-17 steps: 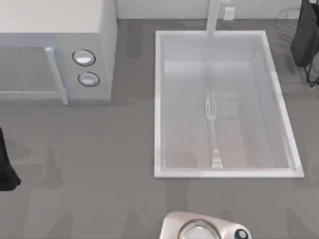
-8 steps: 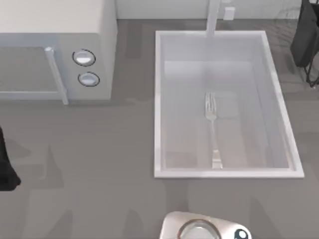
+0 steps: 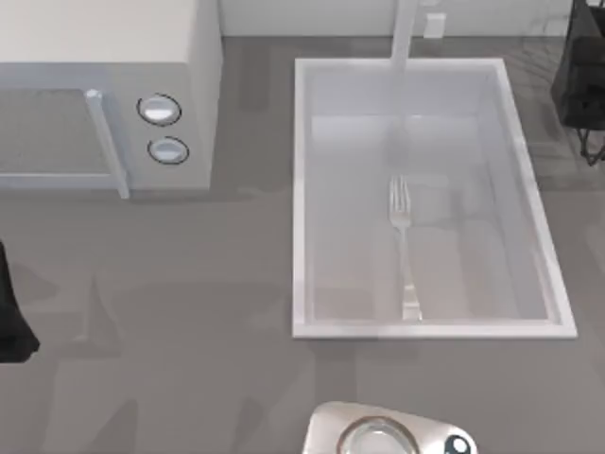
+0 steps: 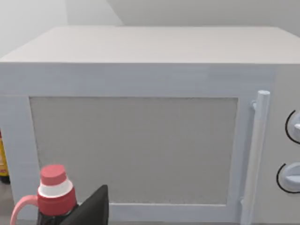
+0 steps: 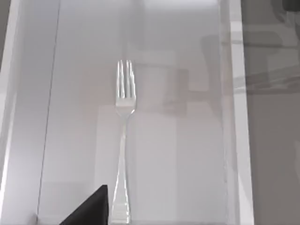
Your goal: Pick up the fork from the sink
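Grey tabletop is seen from above, with the sink set into its right half, a pale rectangular basin with a raised rim. On the flat bottom of the basin, right of centre, the fork is laid flat and straight, its tines pointed toward the upper edge of the frame and its widened handle end placed close to the basin's lower wall. Nothing is seen touching the fork. A white faucet is seen rising at the middle of the sink's upper rim. In the upper left of the frame a white microwave is placed, with two round knobs at its right side and a vertical door handle beside them. A silver scale with a round plate is cut by the lower edge of the frame, below the sink. Dark parts of the right arm are seen at the upper right corner, beside the sink, and of the left arm at the left edge, well apart from the basin. Whether either claw is spread or pressed together cannot be told. A red-capped bottle is seen in front of the microwave in the left wrist view.
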Tool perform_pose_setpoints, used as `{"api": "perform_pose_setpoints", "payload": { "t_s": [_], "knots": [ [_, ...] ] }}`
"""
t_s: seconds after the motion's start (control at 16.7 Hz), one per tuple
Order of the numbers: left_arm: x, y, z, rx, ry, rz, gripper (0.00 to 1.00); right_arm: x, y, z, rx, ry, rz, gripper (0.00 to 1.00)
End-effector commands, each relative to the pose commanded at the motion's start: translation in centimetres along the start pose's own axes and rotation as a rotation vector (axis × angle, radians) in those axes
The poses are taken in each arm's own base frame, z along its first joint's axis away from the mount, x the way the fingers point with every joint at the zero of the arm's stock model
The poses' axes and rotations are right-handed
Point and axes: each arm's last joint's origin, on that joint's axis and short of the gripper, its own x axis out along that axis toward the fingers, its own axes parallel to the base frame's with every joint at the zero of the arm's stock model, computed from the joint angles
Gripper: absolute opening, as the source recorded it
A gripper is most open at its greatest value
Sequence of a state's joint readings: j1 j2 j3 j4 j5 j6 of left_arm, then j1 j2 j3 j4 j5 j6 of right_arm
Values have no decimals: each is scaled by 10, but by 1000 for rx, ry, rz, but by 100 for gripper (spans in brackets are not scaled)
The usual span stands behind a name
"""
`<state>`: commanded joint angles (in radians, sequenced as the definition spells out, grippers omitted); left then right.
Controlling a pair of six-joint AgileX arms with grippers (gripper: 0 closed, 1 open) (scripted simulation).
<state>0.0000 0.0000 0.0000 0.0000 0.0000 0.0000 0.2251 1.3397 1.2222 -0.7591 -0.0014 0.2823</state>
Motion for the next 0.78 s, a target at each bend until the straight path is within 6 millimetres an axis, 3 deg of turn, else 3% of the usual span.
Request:
{"api": "perform_pose_setpoints", "payload": {
  "t_s": [0.18, 0.36, 0.6, 0.78],
  "knots": [
    [0, 0, 0, 0, 0, 0, 100, 54, 32, 38, 5, 203, -31, 100],
    [0, 0, 0, 0, 0, 0, 100, 117, 63, 55, -3, 378, -73, 100],
    [0, 0, 0, 0, 0, 0, 100, 194, 93, 50, -17, 554, -131, 100],
    [0, 0, 0, 0, 0, 0, 100, 233, 105, 38, -29, 636, -164, 100]
  ]
}}
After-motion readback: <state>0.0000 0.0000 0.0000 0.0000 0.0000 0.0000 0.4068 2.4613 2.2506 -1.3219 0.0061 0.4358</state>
